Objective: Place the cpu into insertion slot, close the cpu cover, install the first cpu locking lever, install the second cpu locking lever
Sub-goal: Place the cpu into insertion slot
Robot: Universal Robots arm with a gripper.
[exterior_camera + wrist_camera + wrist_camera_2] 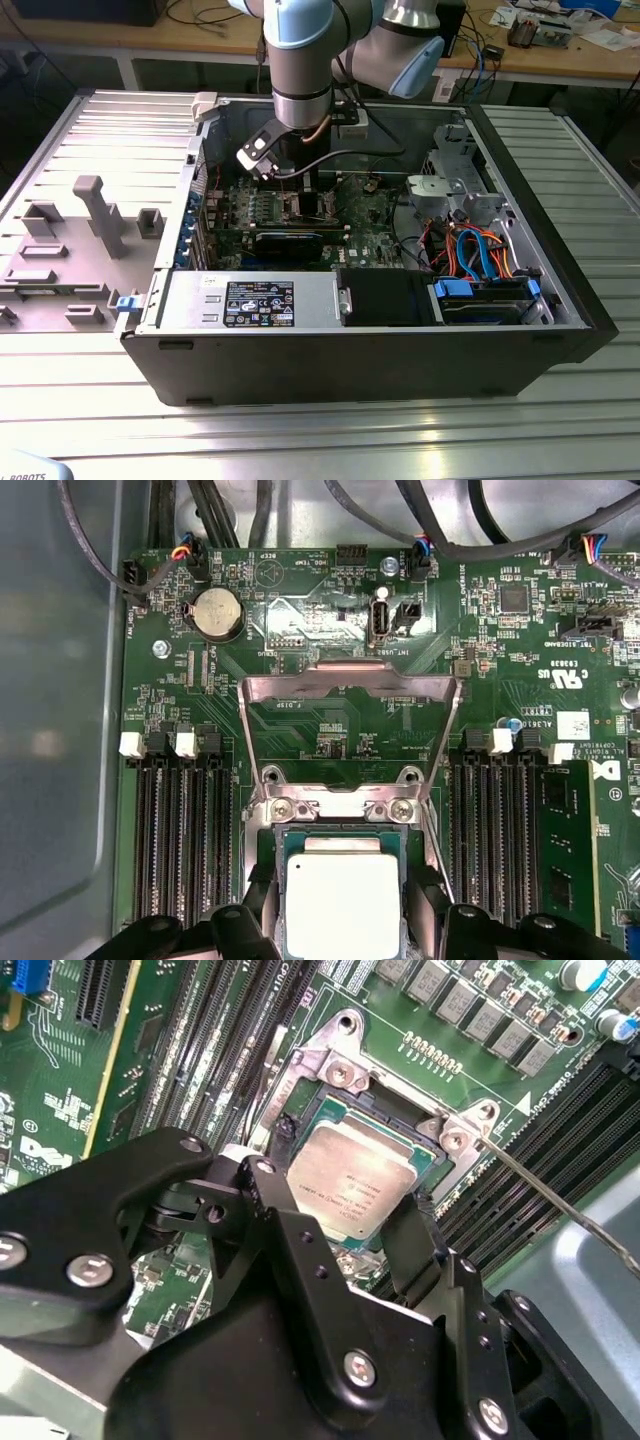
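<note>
**Holding the cpu at the insertion slot: my stock list for the scene**

1. cpu [360, 1175], one. It is a flat square chip with a dull silver top on a green carrier. It lies level in or just over the insertion slot [335, 805], and I cannot tell whether it has bottomed out. I judge it light, stiff and thin. Its smooth lid offers little purchase, and its underside would not forgive scraping or tilting. I would hold it by two opposite edges, never by the faces.
2. gripper [338, 1195], one. Its black fingers [410, 1245] look clamped on those two edges of the cpu in both wrist views.
3. cpu cover [350, 683], one. This silver frame is swung up off the slot and stands open.
4. locking levers [560, 1205], two counted. Each is a thin wire rod that angles away from a corner of the slot.
5. memory slots [185, 850], two banks, one on either side of the slot.
6. coin cell [218, 612], one.
7. computer case [350, 370], one. It lies open on the ribbed table [400, 440], with the arm [300, 60] over its middle part in the exterior view.
8. grey fixture tray [70, 250], one. It sits at the exterior view's left, right beside the case.
</note>
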